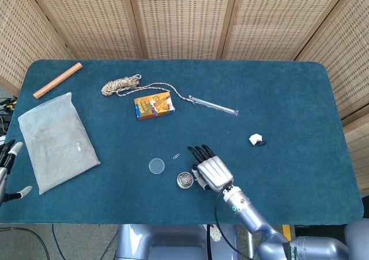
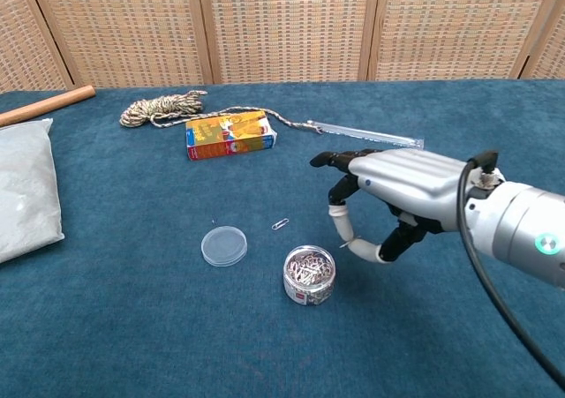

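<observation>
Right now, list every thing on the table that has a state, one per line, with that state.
paperclip jar: upright, open, full of clips
lid: off, flat beside the jar
rope: coiled, one end trailing
orange box: closed, lying flat
grey bag: lying flat
right robot hand: open, empty, by the jar
left robot hand: open, empty

The right hand point(image 2: 388, 199) has a silver-grey ribbed back, black fingers point(image 2: 328, 160) and a white-tipped thumb. Behind it, a black cable loops over a metallic wrist bearing 1 green light.

The left hand point(image 1: 7, 168) shows black fingers with pale tips.
</observation>
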